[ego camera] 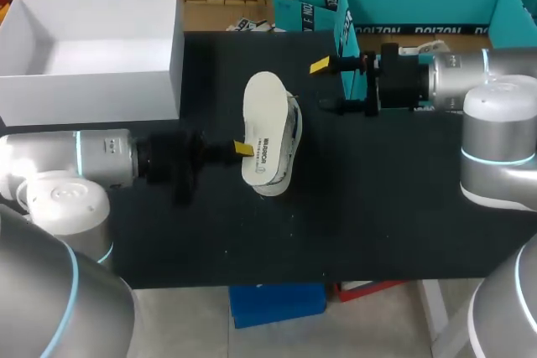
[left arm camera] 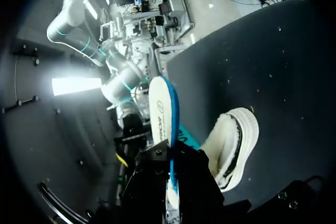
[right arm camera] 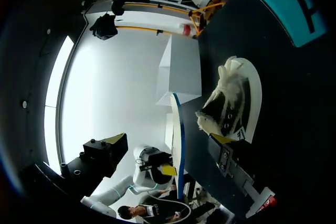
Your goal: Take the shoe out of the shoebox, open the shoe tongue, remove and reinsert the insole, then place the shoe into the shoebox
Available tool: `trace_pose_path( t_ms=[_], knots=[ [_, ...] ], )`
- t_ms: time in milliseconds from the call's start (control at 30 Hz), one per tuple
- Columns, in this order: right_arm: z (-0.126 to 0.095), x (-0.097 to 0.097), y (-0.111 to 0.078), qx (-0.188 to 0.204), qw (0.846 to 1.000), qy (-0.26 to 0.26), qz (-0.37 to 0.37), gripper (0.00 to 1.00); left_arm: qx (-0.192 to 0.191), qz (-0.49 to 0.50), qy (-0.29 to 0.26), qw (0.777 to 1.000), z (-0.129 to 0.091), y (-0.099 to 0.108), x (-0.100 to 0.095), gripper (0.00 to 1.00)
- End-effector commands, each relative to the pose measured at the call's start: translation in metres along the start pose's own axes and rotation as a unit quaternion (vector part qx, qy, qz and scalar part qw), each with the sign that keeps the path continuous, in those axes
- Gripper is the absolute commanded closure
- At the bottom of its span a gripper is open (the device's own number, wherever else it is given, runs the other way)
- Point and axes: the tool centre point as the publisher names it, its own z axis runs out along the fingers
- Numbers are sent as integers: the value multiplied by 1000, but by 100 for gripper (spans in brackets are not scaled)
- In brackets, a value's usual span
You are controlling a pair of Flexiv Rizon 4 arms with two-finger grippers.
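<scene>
While my left gripper (ego camera: 242, 150) was clamped on the white flat foam insole with the blue underside (ego camera: 262, 115), that insole was held level just above the white low-top fabric shoe (ego camera: 292, 127) on the black table (ego camera: 377, 207). My right gripper (ego camera: 329, 85) hung beside the shoe, fingers apart, holding nothing. The white cardboard shoebox (ego camera: 92, 81) stood well apart from the shoe.

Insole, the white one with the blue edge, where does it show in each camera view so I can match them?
Head view: insole mid-table, above the shoe, held in the jaws of the left gripper.
Left wrist view: insole upright between the jaws, shoe beside it.
Right wrist view: insole edge-on, next to the shoe.
Shared landmark: the shoe.
</scene>
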Motion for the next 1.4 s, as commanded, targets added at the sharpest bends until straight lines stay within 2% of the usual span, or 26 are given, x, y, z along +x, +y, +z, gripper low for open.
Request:
trace_pose_path(
  t_ms=[33, 267, 833, 933, 1133, 1400],
  knots=[
    [2, -1, -1, -2, 1000, 0, 0, 0, -3, 0, 3, 1000, 14, 19, 0, 100],
    [2, -1, -1, -2, 1000, 0, 0, 0, -10, 5, 3, 1000, 21, 36, -4, 100],
    [2, -1, -1, -2, 1000, 0, 0, 0, -17, 3, 3, 1000, 23, 39, -6, 100],
    [8, 1, 6, 53, 998, 4, -24, 0, -17, 3, 3, 1000, 23, 39, -6, 100],
    [19, 6, 13, 134, 989, 19, -62, 0, -17, 3, 3, 1000, 23, 39, -6, 100],
    [37, 1, 11, 190, 979, 12, -73, 0, -17, 3, 3, 1000, 23, 39, -6, 100]
  ],
)
